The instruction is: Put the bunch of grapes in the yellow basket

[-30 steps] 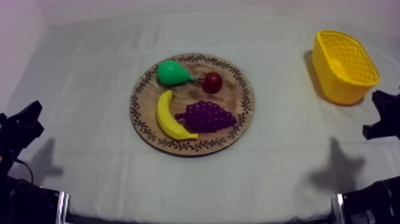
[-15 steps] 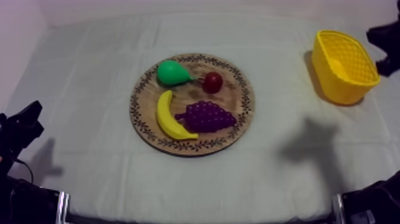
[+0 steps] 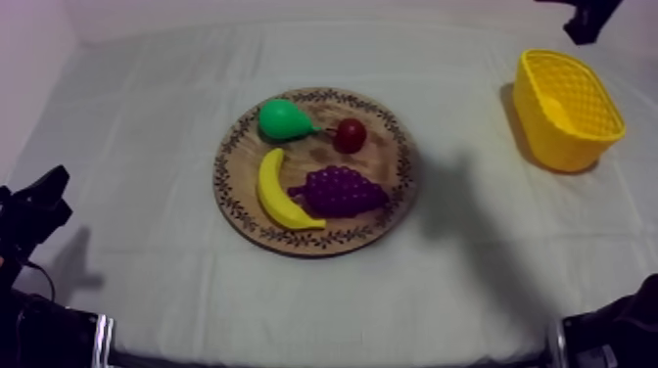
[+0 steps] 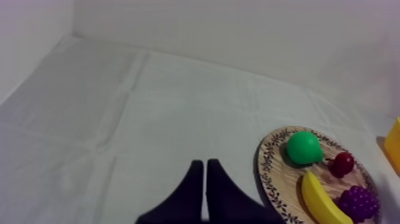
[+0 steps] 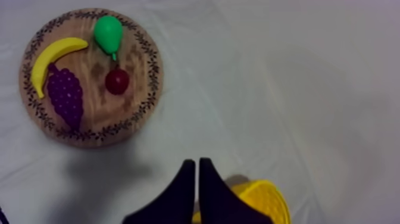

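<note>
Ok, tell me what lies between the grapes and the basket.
Between the grapes and the basket the top view shows just the edge of the board and bare cloth.

bunch of grapes (image 3: 338, 191) purple | banana (image 3: 276, 192) yellow | pear (image 3: 282, 118) green | basket (image 3: 546, 137) yellow | board (image 3: 392, 157) rim patterned

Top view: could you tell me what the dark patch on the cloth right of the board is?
Top view: a shadow between the board and the basket, probably cast by the right arm; right wrist view: same shadow beside the board.
</note>
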Tool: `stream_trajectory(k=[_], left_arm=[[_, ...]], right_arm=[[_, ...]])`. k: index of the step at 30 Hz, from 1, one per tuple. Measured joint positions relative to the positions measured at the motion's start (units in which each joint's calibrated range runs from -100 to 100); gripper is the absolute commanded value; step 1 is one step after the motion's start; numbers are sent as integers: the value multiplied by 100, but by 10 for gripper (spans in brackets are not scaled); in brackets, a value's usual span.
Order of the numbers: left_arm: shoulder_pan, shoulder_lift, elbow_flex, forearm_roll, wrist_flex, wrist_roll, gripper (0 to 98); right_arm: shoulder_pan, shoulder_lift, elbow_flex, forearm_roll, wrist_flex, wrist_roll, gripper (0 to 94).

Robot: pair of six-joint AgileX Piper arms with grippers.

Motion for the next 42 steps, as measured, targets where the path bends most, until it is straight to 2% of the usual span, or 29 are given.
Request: stream_trajectory(k=[9,14,29,36,42], left_arm=[[0,0,0,0,0,0,1],[0,0,0,0,0,0,1],[0,0,0,0,0,0,1],[0,0,0,0,0,0,1],[0,0,0,0,0,0,1]], right_arm=[[-413,1077,-1297,19,1228,209,8],[-658,1573,-1751,13,1756,178,8],[-1396,2805,-2261,204,1880,-307,8],[-1632,3465,-2583,376,1880,-342,13],[-1780,4020,-2786,495,1877,-398,63]])
